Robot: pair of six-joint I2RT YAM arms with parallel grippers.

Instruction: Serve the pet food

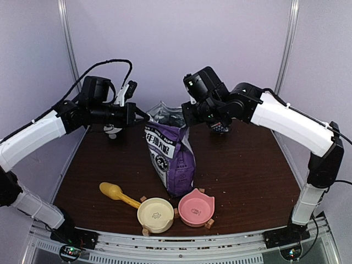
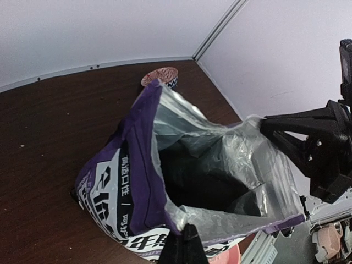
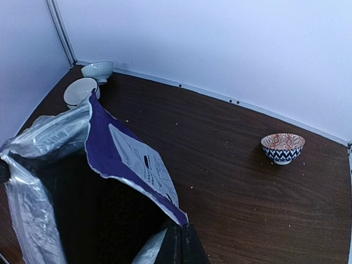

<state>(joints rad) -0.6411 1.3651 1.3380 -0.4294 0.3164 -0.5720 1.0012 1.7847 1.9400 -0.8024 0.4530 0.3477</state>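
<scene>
Sitting at the back left corner of the table [image 1: 247, 165] are two small bowls, a ribbed bowl [image 3: 99, 70] and a white bowl [image 3: 81, 91] just in front of it. From above they are mostly hidden under my left arm.

Front left, the yellow scoop [image 1: 113, 191] lies flat with its cup end to the left. Its handle runs right, and the tip is just beside the cream bowl [image 1: 155, 214].

My left tool [image 1: 144, 116] reaches in sideways, fingers pressed together on the left lip of the purple bag [image 1: 171, 159]. The left wrist view shows the foil edge pinched between them.

The bag stands upright mid-table, its mouth pulled open between my two tools.

Pet food: I cannot make it out, since the bag's inside is dark in both wrist views. A few tiny specks lie on the table, and I cannot tell what they are.

My right tool [image 1: 184, 117] pinches the right lip of the bag, fingers closed on the rim.

The pink bowl [image 1: 196, 208] sits just right of the cream one, at the front edge, in front of the bag.

At the back right, a patterned bowl [image 3: 282, 147] stands alone, well apart from the bag.
</scene>
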